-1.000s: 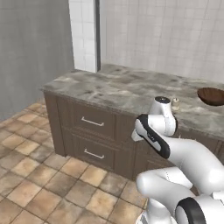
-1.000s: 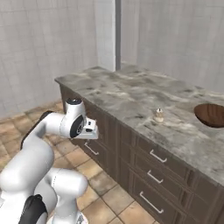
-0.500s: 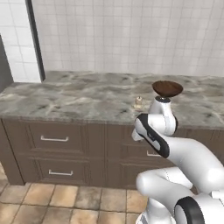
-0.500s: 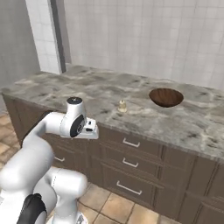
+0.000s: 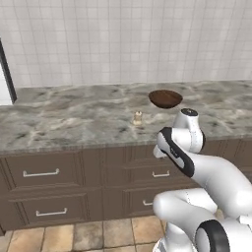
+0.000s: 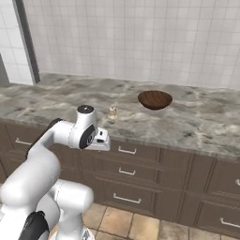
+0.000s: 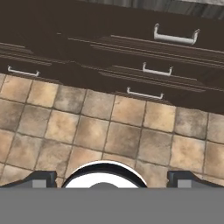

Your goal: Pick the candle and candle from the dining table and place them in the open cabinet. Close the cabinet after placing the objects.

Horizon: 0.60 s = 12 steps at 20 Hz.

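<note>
A short cream candle [image 5: 138,118] [image 6: 112,113] stands upright near the front edge of the grey marbled dining table [image 5: 69,123] [image 6: 201,124]. My gripper [image 7: 113,178] is open, its two dark fingertips wide apart with nothing between them. It hangs low in front of the table's dark drawer fronts, below and nearer than the candle, and looks down at the floor. From the right base camera the gripper [image 6: 100,139] sits just below the table edge, left of the candle. The cabinet is out of view.
A brown round bowl [image 5: 165,98] [image 6: 155,100] sits on the table behind and to the right of the candle. Dark drawers with short silver pulls [image 7: 175,37] [image 5: 42,173] line the table's front. Tan floor tiles [image 7: 87,131] lie below. A white tiled wall [image 5: 123,39] stands behind.
The whole picture has shifted as the base moved: the table is now seen head-on, with candle and bowl near the middle. The gripper has stayed open.
</note>
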{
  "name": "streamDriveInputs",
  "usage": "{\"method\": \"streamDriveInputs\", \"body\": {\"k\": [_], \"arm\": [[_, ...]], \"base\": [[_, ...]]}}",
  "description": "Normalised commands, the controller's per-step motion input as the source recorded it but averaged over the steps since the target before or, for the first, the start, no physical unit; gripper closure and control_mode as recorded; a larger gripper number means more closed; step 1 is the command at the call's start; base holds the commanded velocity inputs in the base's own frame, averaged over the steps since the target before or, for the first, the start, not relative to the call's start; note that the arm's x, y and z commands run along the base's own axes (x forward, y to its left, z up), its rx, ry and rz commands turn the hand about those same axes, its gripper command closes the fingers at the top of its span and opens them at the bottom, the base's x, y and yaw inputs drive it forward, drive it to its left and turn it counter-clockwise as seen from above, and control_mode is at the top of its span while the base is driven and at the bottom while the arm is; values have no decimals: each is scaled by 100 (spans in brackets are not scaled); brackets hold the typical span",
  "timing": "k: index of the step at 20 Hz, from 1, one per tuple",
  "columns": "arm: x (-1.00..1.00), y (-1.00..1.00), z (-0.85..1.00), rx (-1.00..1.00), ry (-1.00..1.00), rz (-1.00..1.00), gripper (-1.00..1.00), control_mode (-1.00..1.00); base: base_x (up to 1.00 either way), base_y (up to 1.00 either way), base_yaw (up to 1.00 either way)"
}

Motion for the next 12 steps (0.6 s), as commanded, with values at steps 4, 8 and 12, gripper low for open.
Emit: {"method": "streamDriveInputs", "body": {"k": [4,8,12], "arm": [[0,0,0,0,0,0,-100,100],[0,0,0,0,0,0,-100,100],[0,0,0,0,0,0,-100,100]], "base": [[19,73,-10],[17,61,-6],[24,18,0]]}}
